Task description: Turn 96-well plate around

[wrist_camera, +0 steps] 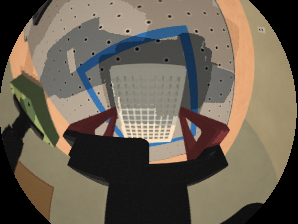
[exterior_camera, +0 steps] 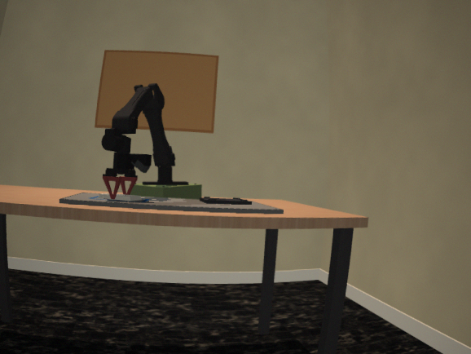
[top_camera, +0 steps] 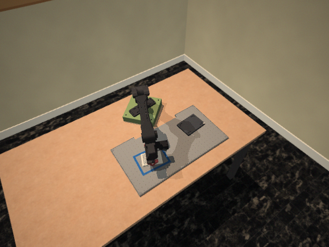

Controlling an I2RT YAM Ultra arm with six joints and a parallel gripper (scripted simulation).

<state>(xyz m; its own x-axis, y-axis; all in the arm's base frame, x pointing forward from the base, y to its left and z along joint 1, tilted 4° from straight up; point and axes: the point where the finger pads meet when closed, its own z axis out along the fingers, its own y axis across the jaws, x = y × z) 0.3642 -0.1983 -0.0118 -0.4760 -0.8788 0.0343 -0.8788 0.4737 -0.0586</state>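
From above we see the whole table (top_camera: 71, 182) with one grey deck (top_camera: 199, 142), one green base (top_camera: 156, 106), and one dark nest (top_camera: 190, 124) standing bare; the side view hides that layout but shows the gripper (exterior_camera: 119, 192) low over the deck. Only the wrist view shows the well grid of our one plate (wrist_camera: 147, 106), lying inside the one blue outline (wrist_camera: 88, 72). The red fingers stand closed in on either side, the plate between them.
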